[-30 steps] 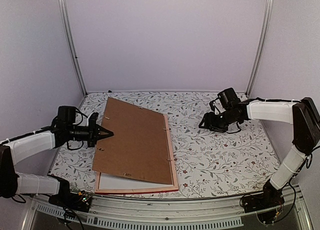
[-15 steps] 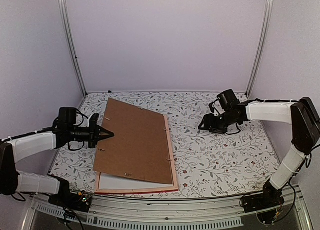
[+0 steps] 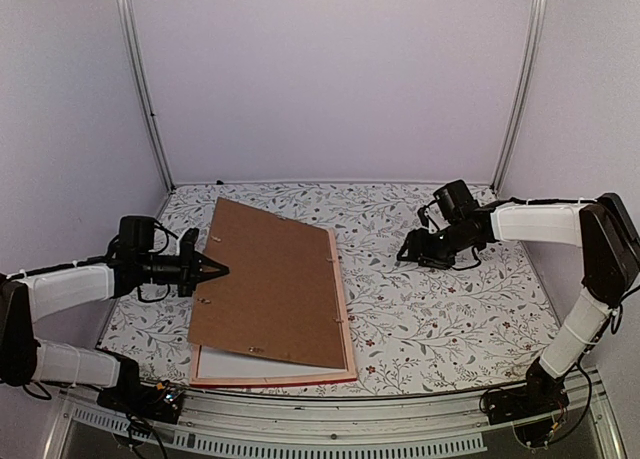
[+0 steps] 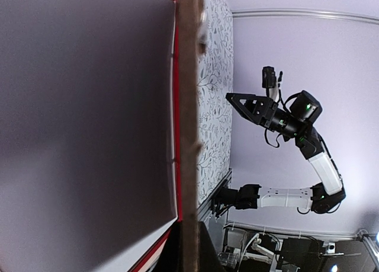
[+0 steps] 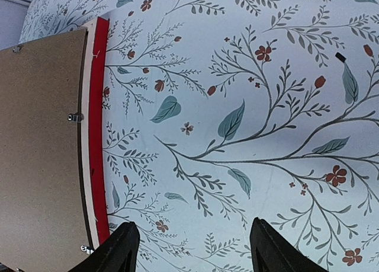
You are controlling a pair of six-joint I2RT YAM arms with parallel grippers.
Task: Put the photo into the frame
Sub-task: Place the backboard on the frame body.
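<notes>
Left gripper [image 3: 212,269] pinched shut on raised edge of backing board [image 3: 275,279]. Frame [image 5: 99,136] lies ahead, below fingers. White sheet [image 3: 230,367] underneath: photo or mat, cannot tell. Right gripper [image 5: 194,251] jaws apart, hovering beside frame. Likely step: closing back. Next: lower board square, release.

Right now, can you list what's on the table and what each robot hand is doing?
on top: brown backing board, askew over the frame
frame: flat on the table, red edge showing
left hand: shut on the board's left edge
right hand: open, empty, above the table
photo: cannot tell; a white sheet shows under the board
</notes>
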